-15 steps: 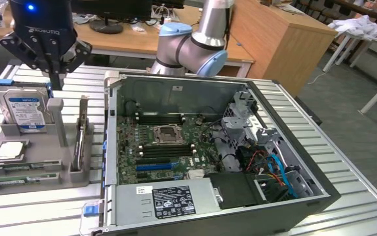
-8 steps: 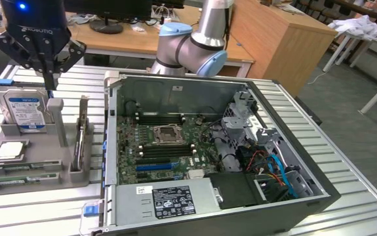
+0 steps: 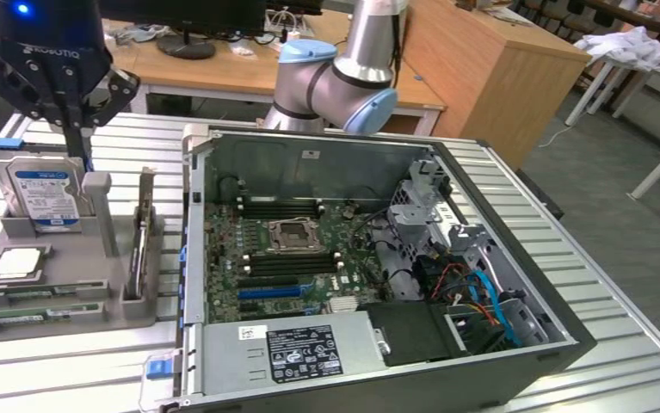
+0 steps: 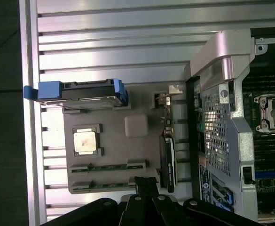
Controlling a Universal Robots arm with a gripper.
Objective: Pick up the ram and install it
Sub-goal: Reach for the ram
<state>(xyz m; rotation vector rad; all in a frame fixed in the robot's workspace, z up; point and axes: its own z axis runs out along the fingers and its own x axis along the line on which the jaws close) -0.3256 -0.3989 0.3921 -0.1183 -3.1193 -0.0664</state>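
Two ram sticks, thin green boards (image 4: 107, 166) (image 4: 104, 184), stand on their long edges in slots along one edge of the grey holder tray (image 4: 113, 146); in the exterior view they (image 3: 33, 298) sit at the tray's near edge. My gripper (image 3: 79, 159) hangs above the tray's far side, close to the hard drive (image 3: 40, 194), with its dark fingers pressed together and nothing between them. In the wrist view the fingers (image 4: 145, 184) point down beside the end of the ram slots. The open computer case (image 3: 364, 258) shows the motherboard's black memory slots (image 3: 289, 207).
A square silver CPU (image 4: 86, 140) rests in the tray. A tall card (image 3: 144, 241) stands on edge at the tray's side nearest the case. The hard drive has blue clips (image 4: 36, 91). The case wall (image 3: 192, 224) rises right next to the tray on the slatted metal table (image 3: 65, 370).
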